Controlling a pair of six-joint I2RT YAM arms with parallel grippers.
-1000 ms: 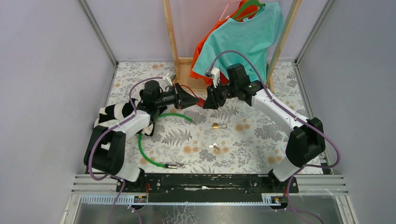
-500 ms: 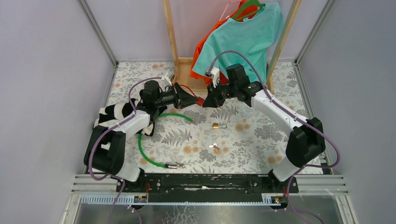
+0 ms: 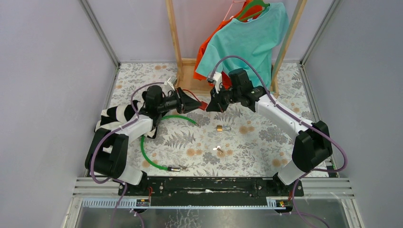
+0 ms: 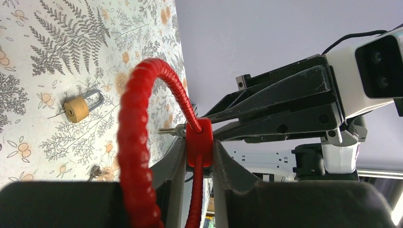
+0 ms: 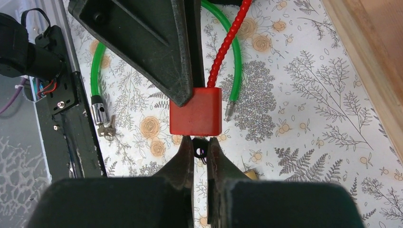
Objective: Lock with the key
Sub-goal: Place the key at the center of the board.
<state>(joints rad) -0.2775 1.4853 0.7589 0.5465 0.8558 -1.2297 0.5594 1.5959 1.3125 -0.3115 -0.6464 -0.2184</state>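
- Dipped slightly and pinched shut since a second ago: right gripper [image 5: 199, 144], then parted, now nose to nose with the red lock body [image 5: 196, 111].
- Grips the key [image 4: 172, 131] between the right fingertips, hard against one face of that body; shows only a sliver of metal, so cannot tell how deep it sits.
- Clamps the red lock body from both sides in the left gripper [image 4: 199, 154], up off the table, between the two arms and just in front of the wooden rack [image 3: 173, 33].
- Looks smooth and blocky with rounded corners, likely plastic; sprouts a ribbed red cable [image 4: 130, 142] that arches out in a loop and runs back down between the left fingers.
- Meets matte black, wedge-shaped fingers on both sides.
- Below, on the fern-and-flower tablecloth [image 3: 256, 142]: small brass padlock [image 3: 220, 128] with a silver shackle, well apart from both grippers.
- Nearer the bases: loose key [image 3: 218, 150], flat on the cloth.
- To the left: glossy green cable lock [image 3: 145, 152], curved in a long arc, metal end near the front rail.
- Under the left arm: black-and-white striped cloth [image 3: 114, 116].
- At the back, on hangers: teal shirt [image 3: 252, 38] over an orange garment [image 3: 209, 47].
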